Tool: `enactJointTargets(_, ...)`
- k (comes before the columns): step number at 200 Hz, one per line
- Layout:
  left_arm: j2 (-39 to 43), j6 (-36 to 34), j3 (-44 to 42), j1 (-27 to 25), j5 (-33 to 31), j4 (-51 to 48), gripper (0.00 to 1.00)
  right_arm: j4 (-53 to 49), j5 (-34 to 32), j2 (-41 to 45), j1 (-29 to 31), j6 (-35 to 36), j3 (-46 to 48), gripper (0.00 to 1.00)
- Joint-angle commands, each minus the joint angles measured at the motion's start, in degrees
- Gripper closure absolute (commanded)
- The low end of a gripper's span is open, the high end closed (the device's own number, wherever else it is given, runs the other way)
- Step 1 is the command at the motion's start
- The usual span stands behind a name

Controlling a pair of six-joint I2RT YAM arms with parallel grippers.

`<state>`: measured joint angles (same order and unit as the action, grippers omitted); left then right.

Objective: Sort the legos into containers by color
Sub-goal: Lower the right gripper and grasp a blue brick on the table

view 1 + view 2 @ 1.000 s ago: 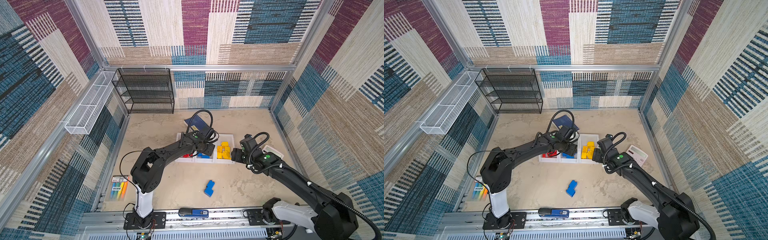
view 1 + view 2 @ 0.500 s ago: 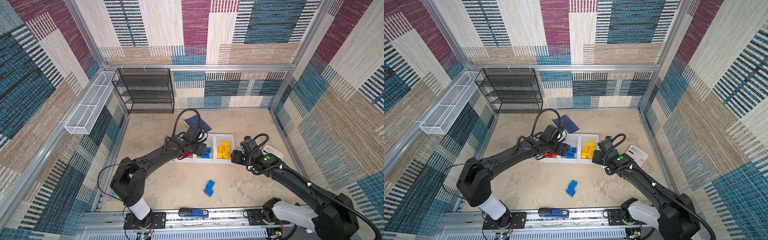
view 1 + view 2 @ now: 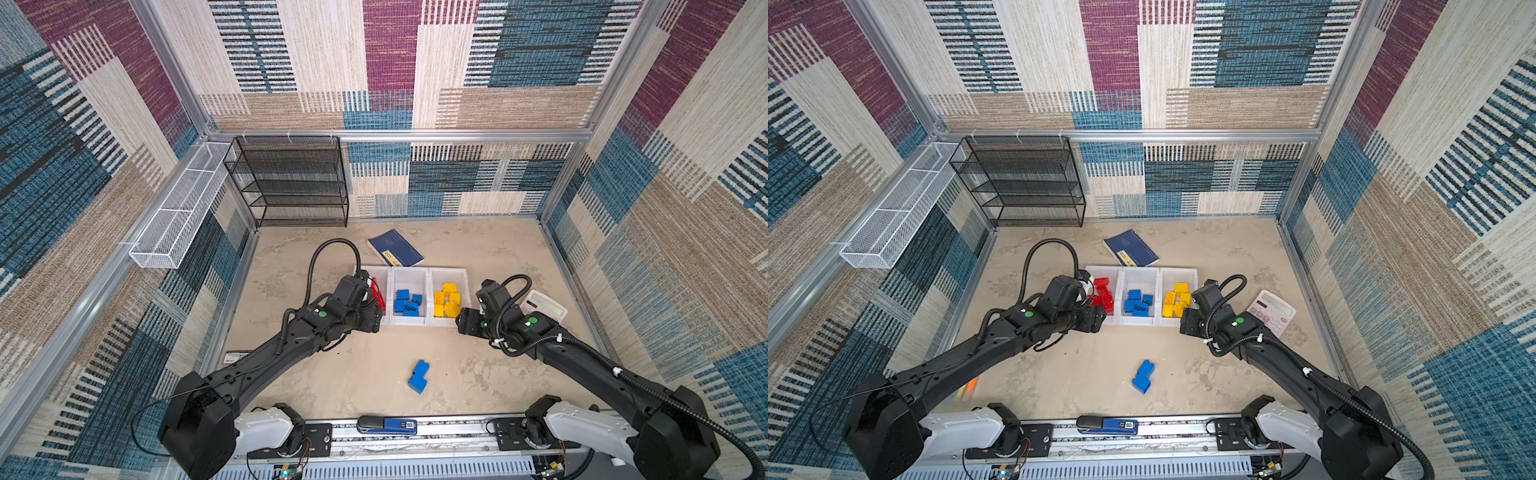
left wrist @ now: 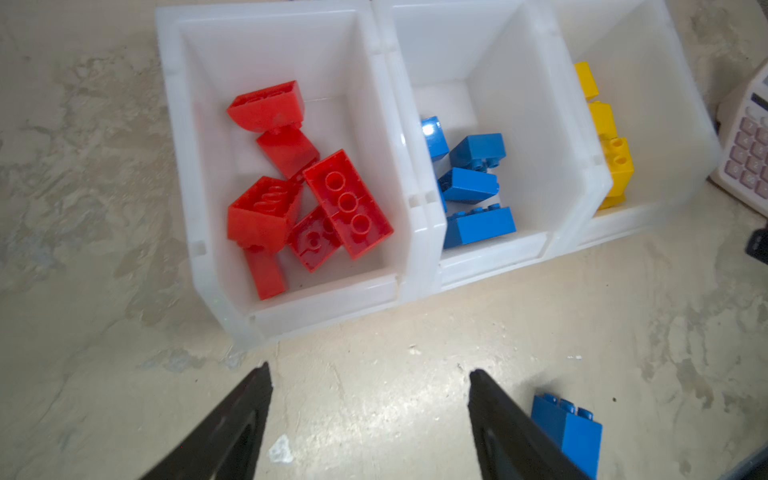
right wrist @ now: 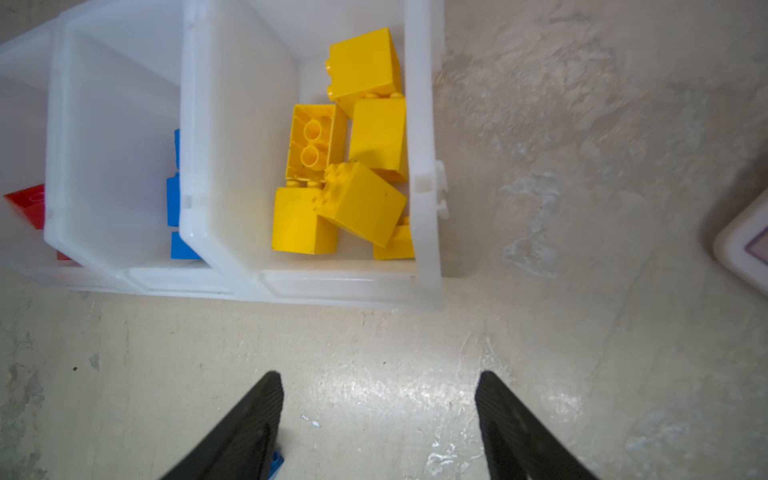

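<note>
Three white containers stand joined in a row. The left one holds several red legos. Blue legos lie in the middle one, and yellow legos in the right one. A loose clump of blue legos lies on the table in front of the row and shows in both top views. My left gripper hovers open and empty over bare table before the red container, with that blue clump beside one finger. My right gripper is open and empty before the yellow container.
A blue notebook lies behind the containers and a white calculator to their right. A blue-and-black stapler rests on the front rail. A black mesh rack and a white wire basket stand at the back left.
My left gripper has drawn back from above the middle container, leftward and toward the front, to the front of the red container. The right arm has barely moved.
</note>
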<state>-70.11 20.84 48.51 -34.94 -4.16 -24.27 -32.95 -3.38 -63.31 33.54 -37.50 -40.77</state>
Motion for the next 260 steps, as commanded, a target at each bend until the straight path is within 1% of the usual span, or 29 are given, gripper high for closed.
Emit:
enactJointTargets(1, 2.3, 1.4, -1.8, 1.4, -1.2, -0.6, 0.22, -1.2, -1.1, -1.1, 5.8, -6.9, -0.9, 0.24)
enactJointTargets(29, 3.0, 1.3, -2.5, 2.4, -1.0, -0.6, 0.22, -2.5, -2.2, -5.8, 13.2, -12.3, -2.2, 0.25)
enactJointTargets(57, 2.5, 1.3, -2.8, 2.7, -0.2, -0.5, 0.22, -0.9, -2.0, -11.6, 19.4, -15.4, -4.0, 0.25)
enactJointTargets(94, 2.4, 1.7, -3.6, 2.9, 0.2, -0.1, 0.22, -0.1, -1.8, -19.9, 24.3, -17.6, -7.3, 0.25)
enactJointTargets(119, 2.8, 1.5, -3.9, 3.1, 0.1, -0.2, 0.22, 0.8, -0.7, -21.8, 25.8, -18.5, -7.2, 0.27)
enactJointTargets(174, 2.6, 2.3, -4.8, 3.2, 1.0, 0.5, 0.22, 2.4, 0.7, -24.0, 28.0, -20.0, -6.6, 0.39)
enactJointTargets(232, 3.3, 2.4, -5.3, 3.2, 1.2, 0.0, 0.22, 3.6, -0.7, -25.6, 28.3, -20.1, -8.1, 0.62)
enactJointTargets(249, 3.3, 2.4, -5.3, 3.2, 1.2, 0.0, 0.22, 3.4, -1.4, -25.2, 28.3, -19.7, -8.3, 0.67)
enactJointTargets(260, 3.5, 2.4, -5.3, 3.2, 1.2, 0.0, 0.22, 2.9, -2.3, -24.7, 28.0, -19.2, -8.6, 0.68)
